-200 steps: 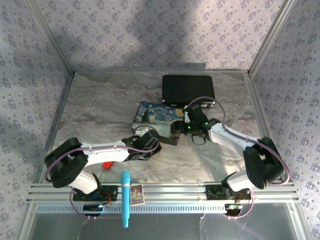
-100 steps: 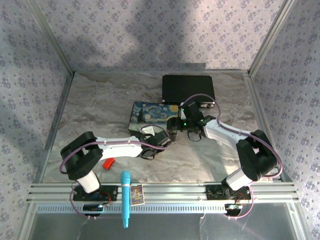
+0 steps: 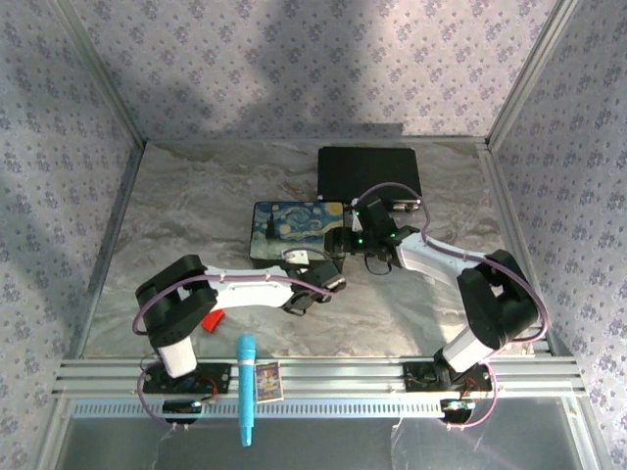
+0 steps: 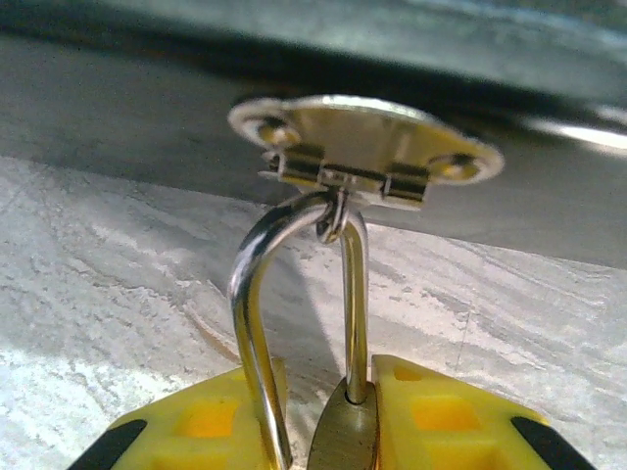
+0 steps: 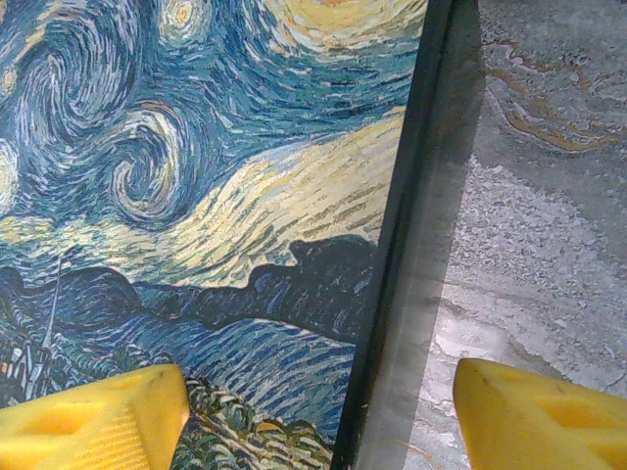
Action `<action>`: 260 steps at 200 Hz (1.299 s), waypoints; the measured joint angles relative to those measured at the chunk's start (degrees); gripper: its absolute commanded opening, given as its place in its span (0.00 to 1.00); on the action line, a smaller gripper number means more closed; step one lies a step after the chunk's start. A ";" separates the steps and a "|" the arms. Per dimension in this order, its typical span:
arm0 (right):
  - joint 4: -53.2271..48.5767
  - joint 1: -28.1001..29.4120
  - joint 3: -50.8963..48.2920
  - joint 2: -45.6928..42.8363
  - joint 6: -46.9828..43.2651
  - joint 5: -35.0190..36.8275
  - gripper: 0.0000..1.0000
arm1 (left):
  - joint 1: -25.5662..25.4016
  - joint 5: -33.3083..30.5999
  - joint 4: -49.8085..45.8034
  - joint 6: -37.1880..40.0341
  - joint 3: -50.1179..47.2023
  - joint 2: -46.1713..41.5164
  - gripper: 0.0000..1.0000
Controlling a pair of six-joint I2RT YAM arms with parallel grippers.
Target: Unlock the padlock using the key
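The small brass padlock (image 4: 345,438) hangs by its silver shackle (image 4: 251,294) from the staple of a metal hasp (image 4: 367,152) on the front of the painted box (image 3: 294,228). My left gripper (image 4: 328,431) is closing on the padlock body, which sits edge-on between the yellow fingers (image 4: 451,416). In the top view the left gripper (image 3: 315,284) is at the box's near edge. My right gripper (image 5: 318,411) is open, its fingers straddling the right edge of the starry-night lid (image 5: 216,196). From above, the right gripper (image 3: 355,240) is at the box's right side.
A black case (image 3: 367,173) lies behind the painted box, close to the right arm. A red block (image 3: 211,320) sits by the left arm's base. A long blue object (image 3: 245,387) and a small card (image 3: 267,380) rest on the front rail.
The painted box has swung square and shifted left. My left gripper is still at its front edge, and the right gripper is still at its right side.
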 measured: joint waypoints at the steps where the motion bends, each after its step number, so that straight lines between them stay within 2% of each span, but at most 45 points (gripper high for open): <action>1: 0.00 0.00 0.00 0.00 0.00 0.00 0.73 | -0.02 -0.07 -0.13 0.02 0.09 0.02 0.15; 38: 0.33 0.00 0.00 0.17 0.00 -0.24 0.73 | -0.28 -0.66 -3.39 1.77 1.14 -0.09 0.14; 70: 0.92 0.00 0.04 0.59 0.00 -0.79 0.73 | -0.24 -0.76 -4.90 3.52 1.14 -0.96 0.04; 154: 1.55 0.13 0.07 0.68 0.00 -1.36 0.73 | 1.03 -0.55 -6.80 7.91 0.46 -3.89 0.00; 193: 1.77 0.17 0.07 0.92 0.02 -1.55 0.73 | 0.81 -1.38 -9.84 7.65 3.61 -0.07 0.00; 239: 1.75 0.15 0.04 1.01 0.20 -1.44 0.73 | 0.81 -1.79 -4.87 8.48 1.27 0.02 0.19; 260: 1.77 0.15 0.04 1.11 0.20 -1.46 0.73 | 0.81 -1.95 -3.52 9.01 0.63 -0.11 0.20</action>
